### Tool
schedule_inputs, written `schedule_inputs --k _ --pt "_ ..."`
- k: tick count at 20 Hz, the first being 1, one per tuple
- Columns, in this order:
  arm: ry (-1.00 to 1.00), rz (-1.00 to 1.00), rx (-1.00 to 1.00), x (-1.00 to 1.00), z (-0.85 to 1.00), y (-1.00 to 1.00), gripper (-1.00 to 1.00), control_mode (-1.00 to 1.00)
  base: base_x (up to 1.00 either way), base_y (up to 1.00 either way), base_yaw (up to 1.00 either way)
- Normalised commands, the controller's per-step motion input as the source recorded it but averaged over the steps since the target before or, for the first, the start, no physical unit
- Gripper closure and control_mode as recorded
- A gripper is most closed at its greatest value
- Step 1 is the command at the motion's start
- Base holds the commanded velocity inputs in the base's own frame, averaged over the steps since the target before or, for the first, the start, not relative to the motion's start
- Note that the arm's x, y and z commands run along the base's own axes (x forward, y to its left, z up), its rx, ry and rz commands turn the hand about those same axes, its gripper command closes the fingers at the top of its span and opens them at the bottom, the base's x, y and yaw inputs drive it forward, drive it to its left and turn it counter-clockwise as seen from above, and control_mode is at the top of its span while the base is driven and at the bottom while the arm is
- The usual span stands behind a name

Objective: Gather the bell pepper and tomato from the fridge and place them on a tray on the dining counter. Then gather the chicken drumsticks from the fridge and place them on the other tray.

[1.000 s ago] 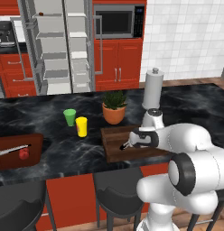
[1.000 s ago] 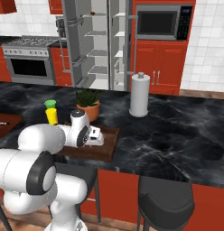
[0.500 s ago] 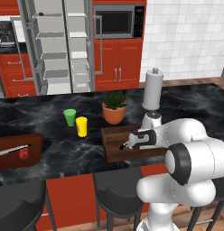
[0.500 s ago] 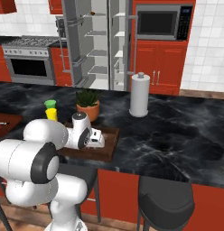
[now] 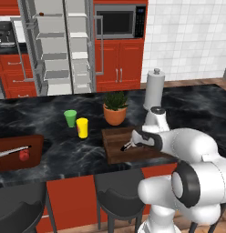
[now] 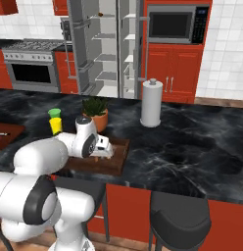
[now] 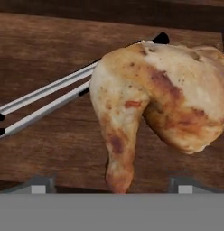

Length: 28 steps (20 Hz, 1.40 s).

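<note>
A browned chicken drumstick [image 7: 150, 99] lies on the dark brown raised-rim tray [image 5: 115, 152] on the dining counter [image 5: 197, 109]. My gripper [image 7: 111, 185] hovers just above it, open, with the fingertips [image 7: 39, 184] wide apart on either side of the bone end and not touching it. It also shows over the tray [image 6: 119, 159] as the gripper [image 6: 107, 150] and the gripper [image 5: 127, 146]. Far left, the reddish-brown tray [image 5: 35, 142] holds a red tomato [image 5: 24, 155]. I cannot make out the bell pepper. The fridge [image 5: 55, 45] stands open behind the counter.
Metal tongs [image 7: 46, 101] lie in the dark tray beside the drumstick. A green cup [image 5: 70, 118], a yellow cup [image 5: 82, 127], a potted plant [image 5: 115, 108] and a paper towel roll [image 5: 154, 89] stand on the counter. Dark stools [image 5: 117, 191] sit under its front edge.
My gripper has opened and let go of the drumstick, which now lies on the dark tray. The arm has hardly moved.
</note>
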Motion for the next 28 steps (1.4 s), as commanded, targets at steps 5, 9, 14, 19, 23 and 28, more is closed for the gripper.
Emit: schedule_inputs --k 5,9,14,19,23,28 --pt "0.0 -0.03 0.0 -0.55 0.5 0.0 -1.0 -1.0 0.0 0.0 0.0" --pt "0.0 -0.04 0.0 -0.82 0.45 0.0 -1.0 -1.0 0.0 0.0 0.0" --pt "0.0 -0.05 0.0 -0.88 0.35 0.12 -1.0 -1.0 0.0 0.0 0.0" --pt "-0.01 -0.07 0.0 -0.99 0.2 0.17 -1.0 -1.0 0.0 0.0 0.0" --pt "-0.03 -0.07 0.0 -0.93 0.13 0.19 -1.0 -1.0 0.0 0.0 0.0" --pt "-0.06 -0.07 0.0 -0.93 0.07 0.1 -1.0 -1.0 0.0 0.0 0.0"
